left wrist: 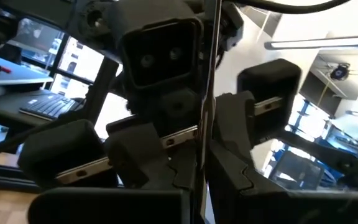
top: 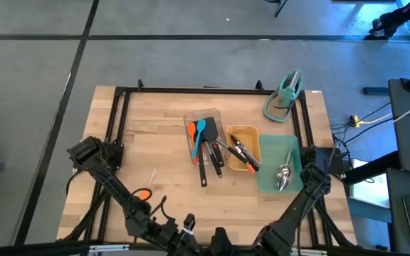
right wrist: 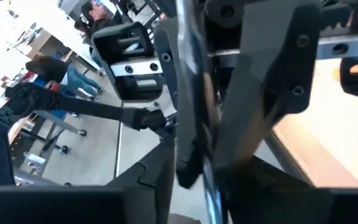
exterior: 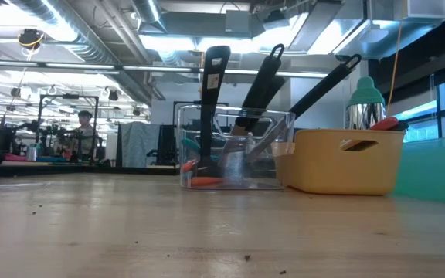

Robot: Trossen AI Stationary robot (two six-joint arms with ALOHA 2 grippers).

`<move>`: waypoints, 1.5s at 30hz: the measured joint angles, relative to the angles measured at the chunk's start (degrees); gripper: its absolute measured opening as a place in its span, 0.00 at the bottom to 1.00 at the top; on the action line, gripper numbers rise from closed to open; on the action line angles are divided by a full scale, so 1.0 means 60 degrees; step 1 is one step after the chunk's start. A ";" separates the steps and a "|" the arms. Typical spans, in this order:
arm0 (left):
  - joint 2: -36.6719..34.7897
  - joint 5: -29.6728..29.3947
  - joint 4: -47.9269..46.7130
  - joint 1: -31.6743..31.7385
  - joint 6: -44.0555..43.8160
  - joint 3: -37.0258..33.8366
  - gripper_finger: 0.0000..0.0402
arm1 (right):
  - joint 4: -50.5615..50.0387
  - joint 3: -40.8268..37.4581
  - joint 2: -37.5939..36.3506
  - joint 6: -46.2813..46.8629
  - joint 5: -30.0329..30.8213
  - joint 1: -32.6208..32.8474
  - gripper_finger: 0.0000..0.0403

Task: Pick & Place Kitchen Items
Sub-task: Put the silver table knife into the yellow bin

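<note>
Kitchen items (top: 205, 146) rest in trays (top: 242, 129) mid-counter (top: 148, 135); arms folded at its near edge, left end effector (left wrist: 201, 149) closed, right end effector (right wrist: 225, 106) indeterminate; placing seems unfinished, nothing evidently left to fetch.

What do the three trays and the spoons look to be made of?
Clear tray: see-through, likely hard plastic. Yellow tray: opaque, matte, probably plastic. Teal tray: tinted, translucent, likely plastic. Spoons: shiny and mirror-like, apparently steel.

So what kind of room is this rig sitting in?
Probably a robotics lab or workshop, not a kitchen: bare ceiling ducts overhead, more black frame rigs with a person among them in the background, and a grey concrete floor around the wooden table.
</note>
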 joint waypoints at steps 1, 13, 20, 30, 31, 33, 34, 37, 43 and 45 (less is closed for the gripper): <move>-0.0007 0.0018 -0.0017 -0.0009 0.0012 0.0000 0.04 | -0.0008 0.0000 0.0000 0.0054 -0.0092 -0.0004 0.29; -0.0036 0.0127 -0.0303 -0.0036 -0.0073 0.0011 0.04 | -0.0601 -0.0011 0.0004 0.0732 -0.0279 0.0193 0.13; -0.0033 -0.0119 -0.0361 -0.0022 -0.0192 -0.0011 0.04 | -0.1113 -0.0004 0.0004 0.0808 -0.0004 0.0239 0.04; -0.0033 0.0054 -0.0200 0.0155 0.0138 -0.0011 0.09 | -0.1055 0.0003 0.0000 0.0974 0.0202 0.0270 0.04; -0.0033 0.0119 -0.0091 0.0207 0.0240 -0.0011 0.12 | -0.1014 0.0010 -0.0007 0.1058 0.0208 0.0270 0.04; -0.0065 0.0106 0.0355 0.0345 0.0261 0.0001 0.19 | -0.1093 0.0009 -0.0010 0.1099 0.0156 0.0273 0.04; -0.0091 0.0056 0.0544 0.0401 0.0244 0.0011 0.22 | -0.1144 -0.0004 0.0006 0.1095 0.0149 0.0283 0.04; -0.0066 0.0149 0.0986 0.0485 0.0416 0.0009 0.27 | -0.1158 -0.0011 0.0018 0.1062 0.0171 0.0332 0.04; -0.0301 0.0107 0.0909 0.0389 0.0595 0.0007 0.22 | -0.1194 -0.0007 0.0015 0.0947 0.0486 0.0492 0.04; -0.0352 -0.0078 0.0663 0.0319 0.0712 0.0007 0.17 | -0.1217 -0.0007 0.0015 0.0936 0.0656 0.0567 0.04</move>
